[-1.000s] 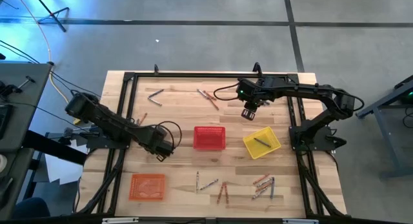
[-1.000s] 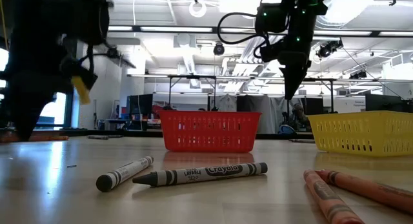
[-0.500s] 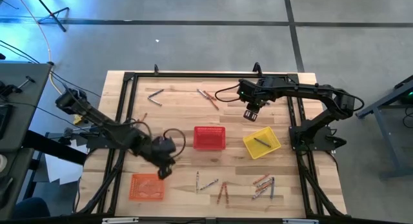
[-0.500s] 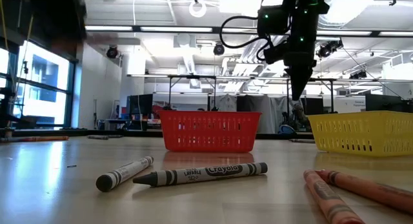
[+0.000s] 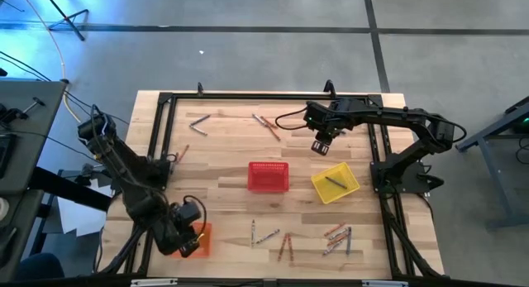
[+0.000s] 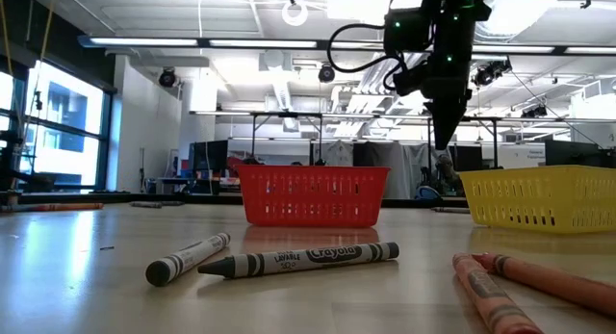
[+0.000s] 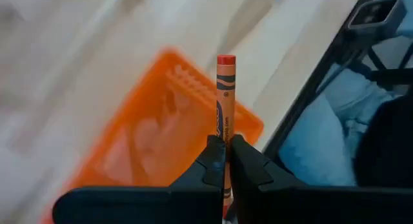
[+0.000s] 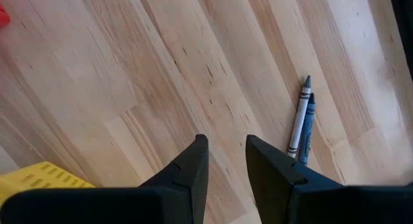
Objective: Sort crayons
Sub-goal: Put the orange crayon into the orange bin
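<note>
Red basket (image 5: 269, 176) mid-table, yellow basket (image 5: 335, 184) beside; left gripper (image 7: 225, 161) clamped on orange crayon (image 7: 224, 98) over orange basket (image 7: 155, 130); right gripper (image 8: 226, 161) fingers apart, empty

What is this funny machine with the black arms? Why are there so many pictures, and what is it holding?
It is a robot with two dark arms bolted to a wooden table. Each arm ends in a two-finger gripper. The pictures all show the same moment from different cameras: one looks down from above, one sits low on the table, and one rides on each wrist.

On the table stand a red basket, a yellow basket and an orange basket, with loose crayons scattered about.

The left gripper is shut on an orange crayon and holds it over the orange basket. The right gripper hangs open above bare wood, holding nothing. Near it lie a grey crayon and a blue crayon, side by side.
</note>
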`<state>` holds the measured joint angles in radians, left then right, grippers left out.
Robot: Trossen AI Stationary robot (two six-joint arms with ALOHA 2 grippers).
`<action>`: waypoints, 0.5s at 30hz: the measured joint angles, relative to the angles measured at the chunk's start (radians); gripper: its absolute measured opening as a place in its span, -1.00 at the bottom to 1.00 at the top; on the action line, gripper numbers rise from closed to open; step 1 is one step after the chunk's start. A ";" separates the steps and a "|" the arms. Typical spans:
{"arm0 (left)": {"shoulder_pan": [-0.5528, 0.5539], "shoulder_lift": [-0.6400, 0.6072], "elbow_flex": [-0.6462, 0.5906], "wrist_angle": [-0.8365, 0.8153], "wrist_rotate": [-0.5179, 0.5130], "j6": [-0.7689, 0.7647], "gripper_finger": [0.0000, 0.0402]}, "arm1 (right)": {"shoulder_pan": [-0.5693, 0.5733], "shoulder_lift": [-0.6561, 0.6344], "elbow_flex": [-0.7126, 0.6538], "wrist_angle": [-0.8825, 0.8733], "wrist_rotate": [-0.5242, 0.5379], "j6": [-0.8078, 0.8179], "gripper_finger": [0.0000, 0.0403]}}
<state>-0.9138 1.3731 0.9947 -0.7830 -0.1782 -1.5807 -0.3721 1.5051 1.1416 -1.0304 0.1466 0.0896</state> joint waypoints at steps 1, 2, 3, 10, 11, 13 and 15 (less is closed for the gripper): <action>-0.014 0.005 -0.001 -0.017 0.020 -0.038 -1.00 | 0.000 0.000 0.000 -0.001 0.000 0.000 -0.52; -0.024 0.013 -0.001 -0.017 0.045 -0.071 -1.00 | 0.000 0.000 0.000 -0.001 0.000 0.002 -0.52; -0.033 0.026 0.000 -0.010 0.073 -0.098 -1.00 | 0.000 0.000 0.000 -0.001 0.000 0.007 -0.52; -0.054 0.087 -0.001 -0.023 0.144 -0.198 -0.97 | 0.000 0.000 0.000 -0.002 0.000 0.007 -0.52; -0.051 0.091 -0.001 -0.021 0.143 -0.198 -0.96 | 0.000 0.000 0.000 -0.002 0.000 0.007 -0.52; -0.041 0.100 -0.001 -0.027 0.143 -0.198 -0.92 | 0.000 0.000 0.000 -0.004 0.000 0.007 -0.52; -0.031 0.103 -0.001 -0.033 0.143 -0.198 -0.87 | 0.000 0.000 0.000 -0.003 0.000 0.007 -0.52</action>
<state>-0.9449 1.4757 0.9939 -0.8163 -0.0352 -1.7782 -0.3723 1.5051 1.1416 -1.0336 0.1467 0.0967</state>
